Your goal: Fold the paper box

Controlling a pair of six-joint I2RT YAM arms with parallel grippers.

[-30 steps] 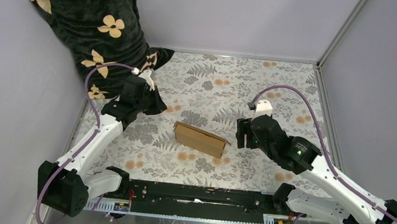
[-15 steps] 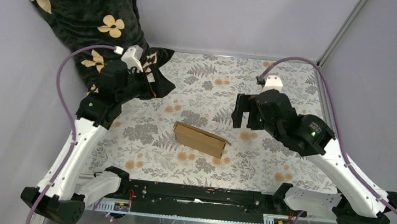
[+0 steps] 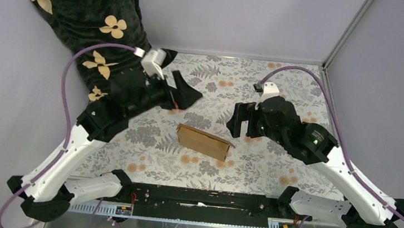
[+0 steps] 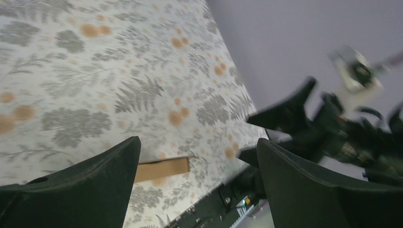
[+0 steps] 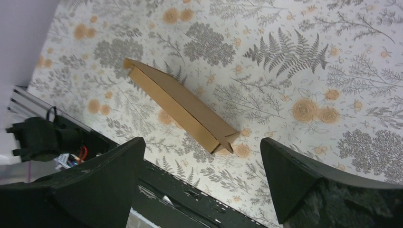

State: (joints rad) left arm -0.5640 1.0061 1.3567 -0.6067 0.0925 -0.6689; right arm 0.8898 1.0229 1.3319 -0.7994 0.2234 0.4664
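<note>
Resting near the middle of the desk point(image 3: 281, 77), slightly toward its near edge, your paper box point(image 3: 204, 141) lies aslant as a shallow, closed brown shape with a small tab poking out at its right end. Your right end effector point(image 3: 238, 122) hovers just past that end, released, jaws spread wide, apart from the box. Your left end effector point(image 3: 188, 93) hangs toward the far-left corner, equally spread and holding nothing. A dark flower-print garment point(image 3: 86, 19) fills that corner.
</note>
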